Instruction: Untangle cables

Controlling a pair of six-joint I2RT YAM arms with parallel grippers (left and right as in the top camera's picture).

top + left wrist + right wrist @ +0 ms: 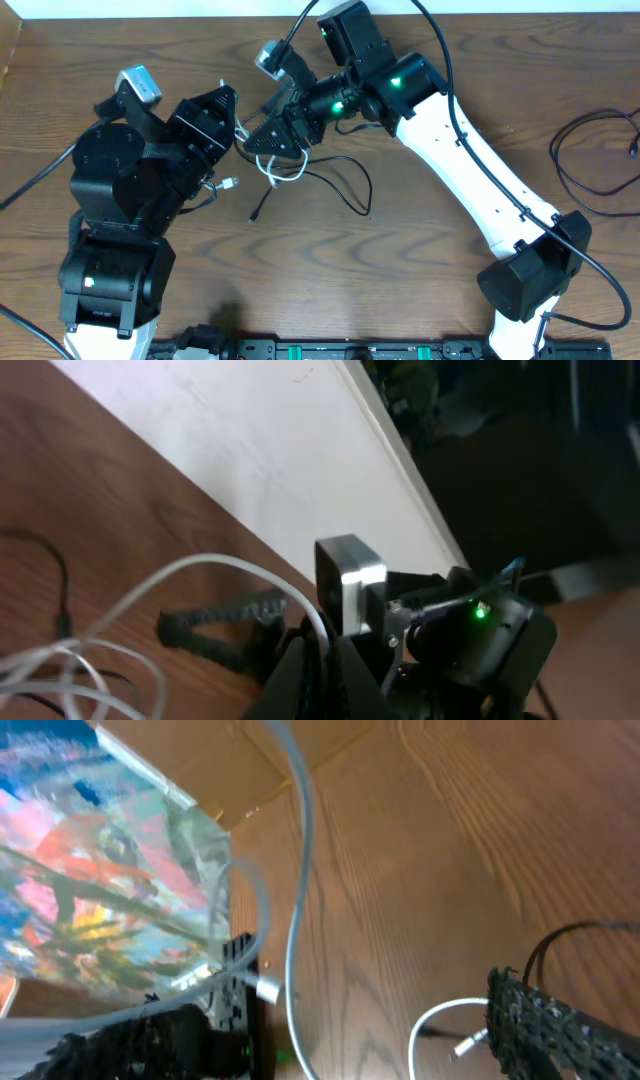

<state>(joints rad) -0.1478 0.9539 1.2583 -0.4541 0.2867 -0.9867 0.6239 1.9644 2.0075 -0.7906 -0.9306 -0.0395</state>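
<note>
Dark wood-grain tabletop (400,260) runs up to a pale strip at its far edge. The cables (272,162) lie knotted near the top middle, partly hidden from overhead by the two end effectors crowding tip to tip above them. The left end effector (235,122) is pressed together on the white cable (200,565) and the right end effector (258,140) stands spread wide around it, while a black cable (352,190) loops out toward the right arm (480,170) and a thin black cord (590,160) lies well apart by the right edge.
</note>
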